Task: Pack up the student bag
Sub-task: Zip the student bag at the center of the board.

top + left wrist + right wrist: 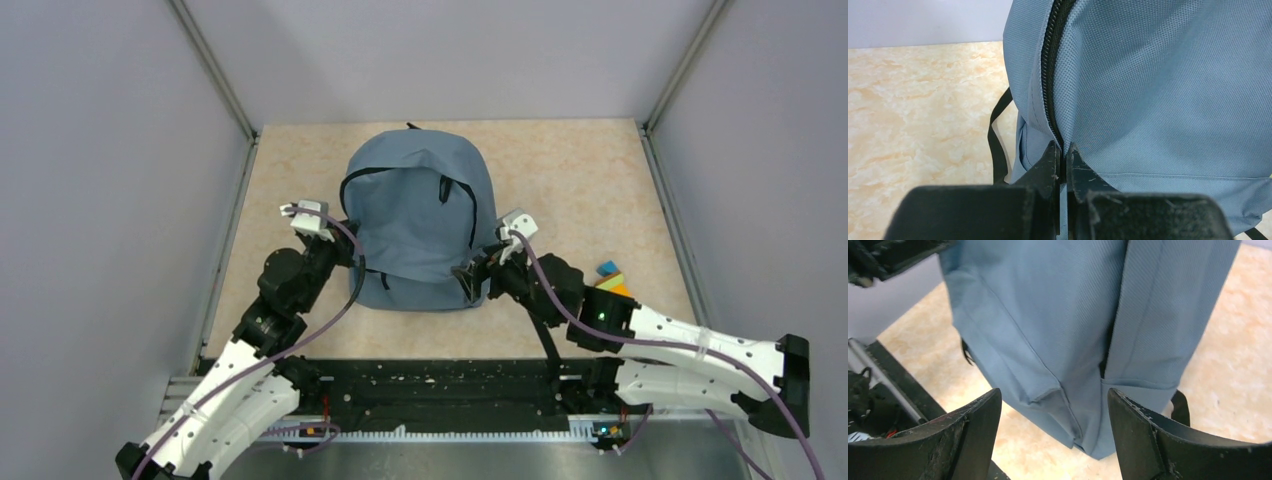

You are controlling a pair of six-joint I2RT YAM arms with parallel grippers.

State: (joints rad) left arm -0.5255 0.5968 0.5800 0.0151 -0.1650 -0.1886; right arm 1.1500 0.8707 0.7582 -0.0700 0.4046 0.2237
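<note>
Counting near to far: two arms at near edge of table (580,180). Left gripper (1063,150) pinched closed at lower end of zipper (1050,75). Right gripper (1054,395) spread wide around the bag's near right corner. One student bag (415,215) mid-table. Coloured blocks (610,278) near right edge, count unclear. Beige marbled top, grey walls (100,150) on three sides.

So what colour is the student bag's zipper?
The student bag has a black zipper; left wrist view shows it best.
</note>
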